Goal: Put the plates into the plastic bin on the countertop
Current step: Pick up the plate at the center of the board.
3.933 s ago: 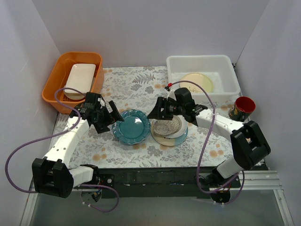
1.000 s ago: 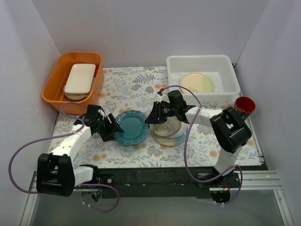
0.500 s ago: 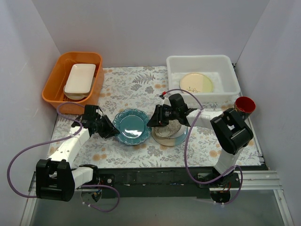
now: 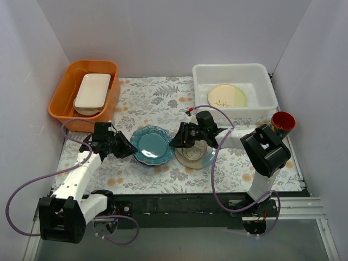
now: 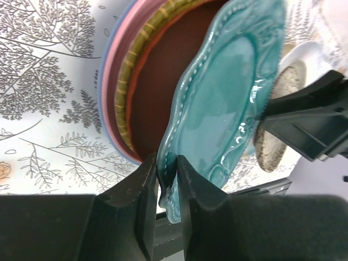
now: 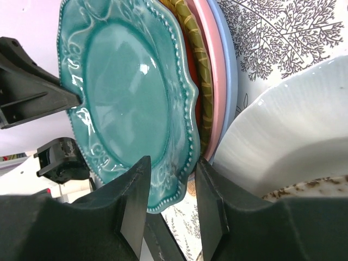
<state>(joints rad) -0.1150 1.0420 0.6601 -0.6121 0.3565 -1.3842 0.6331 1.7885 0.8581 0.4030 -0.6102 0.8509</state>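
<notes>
Teal scalloped plate [image 4: 150, 144] tilts off the plate stack [image 5: 122, 103] mid-countertop [image 4: 157, 98], my left gripper [image 5: 167, 161] pinching its left rim. My right gripper [image 6: 173, 164] stands spread astride the opposite rim; the plastic bin [image 4: 261, 73] sits at the far right corner.

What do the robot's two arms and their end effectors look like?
The left arm and right arm have white links with bulky black joints. Lilac cables loop alongside both. The left end effector and right end effector each have two flat matte-black fingers on a black body.
</notes>
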